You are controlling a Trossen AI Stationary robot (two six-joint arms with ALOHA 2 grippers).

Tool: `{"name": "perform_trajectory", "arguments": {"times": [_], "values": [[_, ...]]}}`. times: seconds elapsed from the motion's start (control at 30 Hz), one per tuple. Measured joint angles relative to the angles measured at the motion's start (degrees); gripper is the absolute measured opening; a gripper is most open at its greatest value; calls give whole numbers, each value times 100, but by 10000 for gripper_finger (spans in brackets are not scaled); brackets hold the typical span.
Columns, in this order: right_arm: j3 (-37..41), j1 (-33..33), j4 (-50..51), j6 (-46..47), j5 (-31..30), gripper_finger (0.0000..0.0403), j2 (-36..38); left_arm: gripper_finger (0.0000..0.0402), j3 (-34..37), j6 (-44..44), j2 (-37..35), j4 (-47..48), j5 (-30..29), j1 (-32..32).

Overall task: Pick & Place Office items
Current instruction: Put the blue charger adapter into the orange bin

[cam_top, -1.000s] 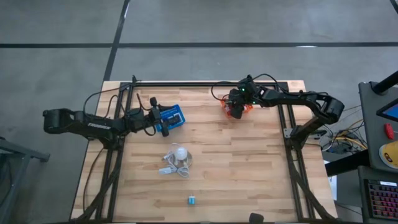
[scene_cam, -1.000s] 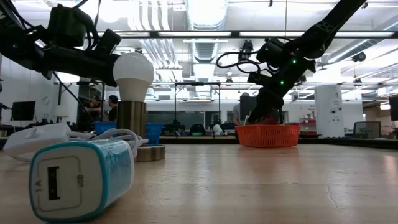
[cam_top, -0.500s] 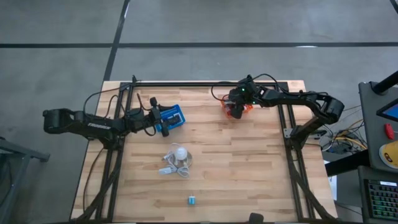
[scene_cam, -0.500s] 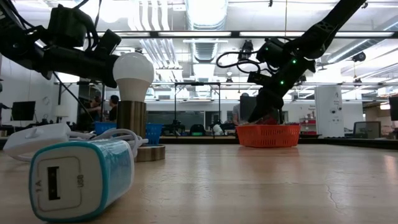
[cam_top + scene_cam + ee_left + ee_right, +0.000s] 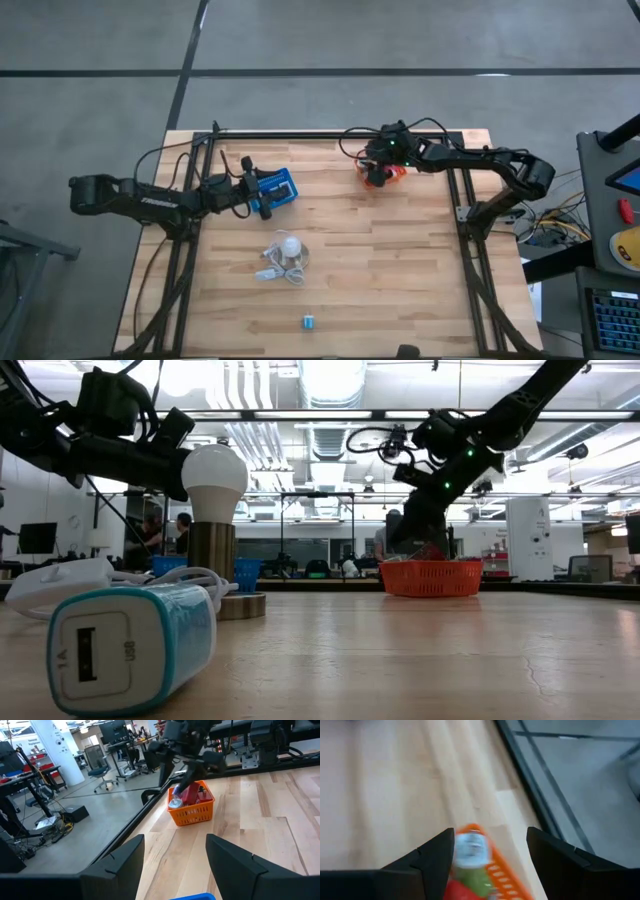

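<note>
Items (image 5: 191, 795) fill the orange basket (image 5: 392, 174); the right gripper (image 5: 377, 168) hovers above, fingers apart and empty. Drop looks done. Next it needs the small charger (image 5: 309, 322).

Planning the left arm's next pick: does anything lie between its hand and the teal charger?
Yes. The bulb with its cord lies roughly on the straight line from the left hand to the charger; the hand would likely go over or around it.

Red office items (image 5: 191, 796) heaped in orange basket (image 5: 196, 812).
</note>
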State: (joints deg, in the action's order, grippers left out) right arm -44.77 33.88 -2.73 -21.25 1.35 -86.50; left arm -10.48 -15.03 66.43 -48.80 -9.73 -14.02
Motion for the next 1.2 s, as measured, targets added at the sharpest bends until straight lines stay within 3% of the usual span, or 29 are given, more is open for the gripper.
{"name": "perform_trajectory", "arguments": {"times": [0.23, 0.63, 0.9, 1.2], "values": [[-20, -989, 339, -125, 416, 245, 240, 216, 2, -20, 0, 47, -1, 2], [-352, -3961, 383, 660, 480, 235, -10, 216, 4, -66, -1, 101, 1, 2], [-1847, -5163, 1063, 966, 471, 235, -1227, 216, 2, -73, -2, 87, 1, 2], [-3746, -5599, 2528, 154, 450, 235, -2835, 216, 42, -227, -2, 100, -4, -2]]}}
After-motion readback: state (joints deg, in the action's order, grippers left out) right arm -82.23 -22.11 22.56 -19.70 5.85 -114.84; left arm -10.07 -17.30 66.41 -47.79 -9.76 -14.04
